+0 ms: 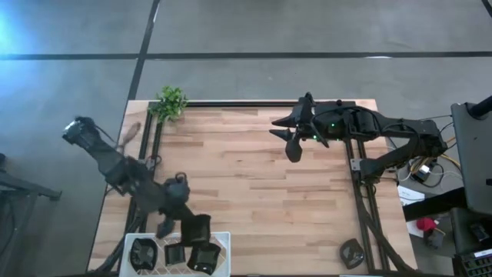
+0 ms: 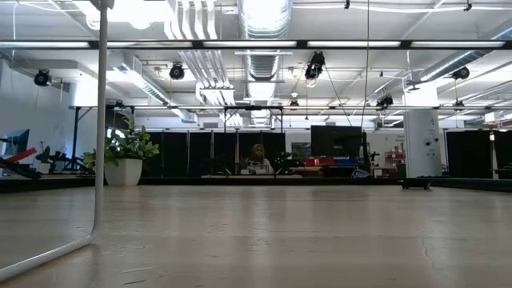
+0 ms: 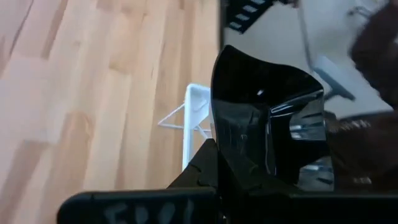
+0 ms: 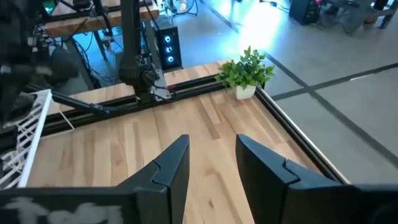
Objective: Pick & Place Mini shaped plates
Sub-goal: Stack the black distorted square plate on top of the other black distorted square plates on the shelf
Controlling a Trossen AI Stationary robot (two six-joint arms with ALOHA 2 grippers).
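High view shows the wooden table point(image 1: 254, 177) with both arms over it. The left gripper point(image 1: 201, 228) reaches down by the near left corner, just above a white wire rack point(image 1: 223, 238) at the table's near edge, and it is clenched on a glossy black plate point(image 1: 198, 227) with squared corners. In the left wrist view that plate point(image 3: 267, 124) stands on edge between the dark fingers point(image 3: 205, 168), its shallow inside facing the camera, with a white corner of the rack point(image 3: 196, 118) just behind it and bare planks beyond. More plates sit in the rack: one roundish point(image 1: 141, 254), one small and square point(image 1: 174, 253) and one more point(image 1: 204, 258) just below the gripper, though their outlines are hard to make out. The right gripper point(image 1: 288, 138) hangs above the far middle of the table, well apart from the rack, with nothing between its fingers; in the right wrist view its fingers point(image 4: 171, 168) stand apart over bare wood. A small green plant point(image 1: 171, 102) stands at the far left corner, seen too in the right wrist view point(image 4: 247, 71) beside the black rail point(image 4: 186, 87) that runs along the table's far edge. Low view looks level across the tabletop into a big hall, where a white rack wire point(image 2: 100, 128) rises at the left and a person point(image 2: 258, 158) sits far off behind a desk; neither gripper shows in it.
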